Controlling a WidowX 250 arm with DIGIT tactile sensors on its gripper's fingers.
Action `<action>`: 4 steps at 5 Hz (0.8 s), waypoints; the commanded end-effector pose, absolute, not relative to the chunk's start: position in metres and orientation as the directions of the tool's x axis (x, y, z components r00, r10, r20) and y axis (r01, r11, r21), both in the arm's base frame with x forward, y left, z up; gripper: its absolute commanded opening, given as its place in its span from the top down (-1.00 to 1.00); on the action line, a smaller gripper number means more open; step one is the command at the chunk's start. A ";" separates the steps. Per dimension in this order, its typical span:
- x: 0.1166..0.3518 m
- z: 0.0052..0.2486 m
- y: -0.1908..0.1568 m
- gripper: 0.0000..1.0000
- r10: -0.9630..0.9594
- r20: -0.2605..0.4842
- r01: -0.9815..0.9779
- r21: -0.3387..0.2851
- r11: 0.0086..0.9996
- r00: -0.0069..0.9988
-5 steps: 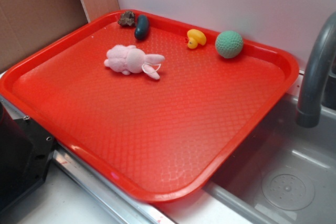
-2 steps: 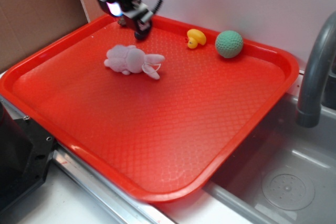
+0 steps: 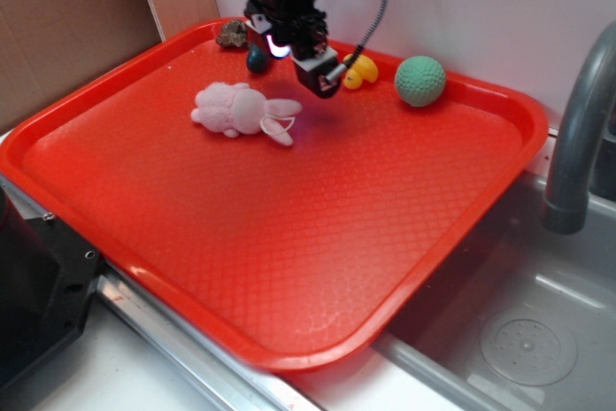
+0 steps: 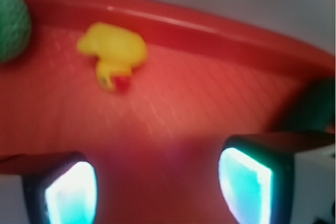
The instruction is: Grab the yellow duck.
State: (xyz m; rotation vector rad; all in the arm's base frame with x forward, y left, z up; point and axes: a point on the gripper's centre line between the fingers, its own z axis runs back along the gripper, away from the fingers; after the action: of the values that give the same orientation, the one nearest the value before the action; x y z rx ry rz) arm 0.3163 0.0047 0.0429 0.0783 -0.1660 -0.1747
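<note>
Nothing is grasped yet: judged from the exterior view, the gripper (image 3: 322, 79) hangs above the far part of the red tray (image 3: 289, 267), just to the left of the yellow duck (image 3: 364, 70), with the approach made but the descent and closure left to do. Going left to right along the back of the tray: a small brown, rough-looking lump (image 3: 232, 35) near the rim; a dark green rounded object (image 3: 256, 59), mostly hidden behind the arm; the pink plush bunny (image 3: 241, 110), soft and fuzzy, lying on its side nearer the middle; then the duck, glossy, smooth, yellow, with an orange-red beak; then the green ball (image 3: 420, 81), round with a dimpled, textured surface, resting beside the duck but apart from it. Tray surface carries a fine diamond embossing and a raised, rounded rim; plastic sheen. Wrist view: the fingers (image 4: 71, 192) stand wide apart with nothing between them, their pads glowing teal; the duck (image 4: 113, 51) sits ahead and left of centre, not between them, close to the tray's far rim. A grey faucet (image 3: 582, 132) and sink basin (image 3: 529, 334) lie at right, off the tray. Remaining: shift toward the duck, lower, close.
</note>
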 end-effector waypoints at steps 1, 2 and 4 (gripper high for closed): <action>0.368 0.025 -0.012 -1.00 -0.214 0.206 0.197 0.101 0.975 0.955; 0.375 0.023 -0.014 -1.00 -0.198 0.233 0.186 0.073 0.980 0.952; 0.358 0.032 -0.017 1.00 -0.185 0.222 0.175 0.062 0.983 0.957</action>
State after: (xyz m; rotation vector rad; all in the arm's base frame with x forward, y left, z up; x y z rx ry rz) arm 0.3519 -0.0103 0.0167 0.0382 -0.1880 -0.1650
